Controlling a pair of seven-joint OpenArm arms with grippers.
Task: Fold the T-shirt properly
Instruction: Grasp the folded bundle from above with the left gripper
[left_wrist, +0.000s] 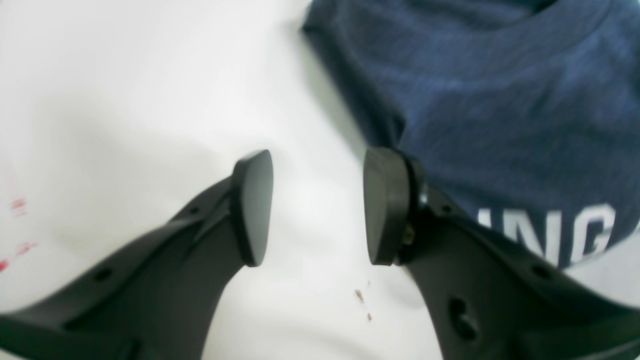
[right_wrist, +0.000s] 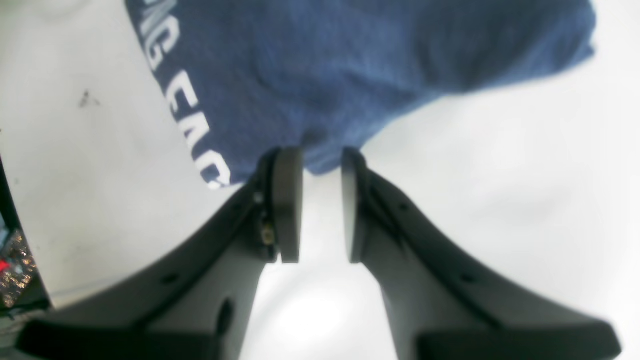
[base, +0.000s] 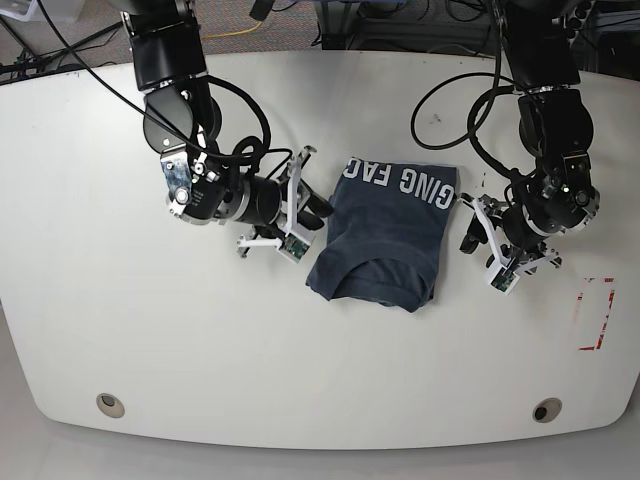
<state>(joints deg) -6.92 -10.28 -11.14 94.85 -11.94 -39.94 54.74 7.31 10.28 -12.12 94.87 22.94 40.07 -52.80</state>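
The T-shirt (base: 385, 240) lies folded into a compact rectangle mid-table, navy blue, with white letters along its far edge and the collar toward the near edge. My left gripper (base: 466, 222) hangs just off its right edge; in the left wrist view the left gripper (left_wrist: 320, 155) is open over bare table, with the T-shirt (left_wrist: 500, 100) beside and beyond one finger. My right gripper (base: 318, 208) sits at the shirt's left edge. In the right wrist view the right gripper (right_wrist: 321, 152) stands narrowly open, holding nothing, its tips at the hem of the T-shirt (right_wrist: 325, 65).
The white table (base: 200, 340) carries a red rectangular marking (base: 597, 315) near its right edge and two round holes near the front edge. Cables run along the back. Small crumbs (left_wrist: 361, 296) lie under the left gripper.
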